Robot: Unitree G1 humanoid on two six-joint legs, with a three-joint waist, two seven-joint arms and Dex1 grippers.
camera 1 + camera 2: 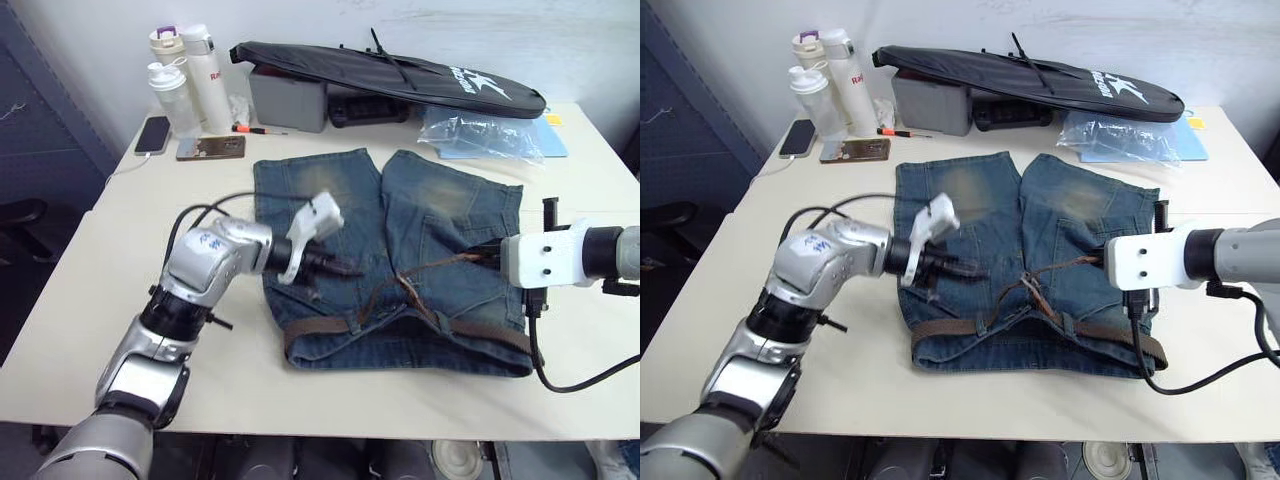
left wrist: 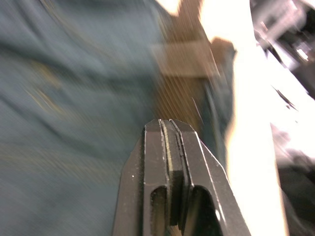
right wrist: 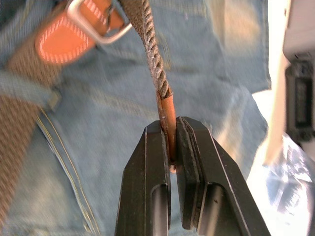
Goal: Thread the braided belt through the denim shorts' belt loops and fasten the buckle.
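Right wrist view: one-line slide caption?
Right gripper pinches the belt's tan tip, strap passing through the buckle above the shorts.

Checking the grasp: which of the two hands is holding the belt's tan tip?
The right hand: its fingers are clamped on the braided belt at its tan tip. The left hand is shut on nothing, over the denim shorts.

Left gripper (image 2: pixel 170 129) jaws pressed together, empty, over denim shorts (image 2: pixel 74 123), near braided belt (image 2: pixel 182 93).
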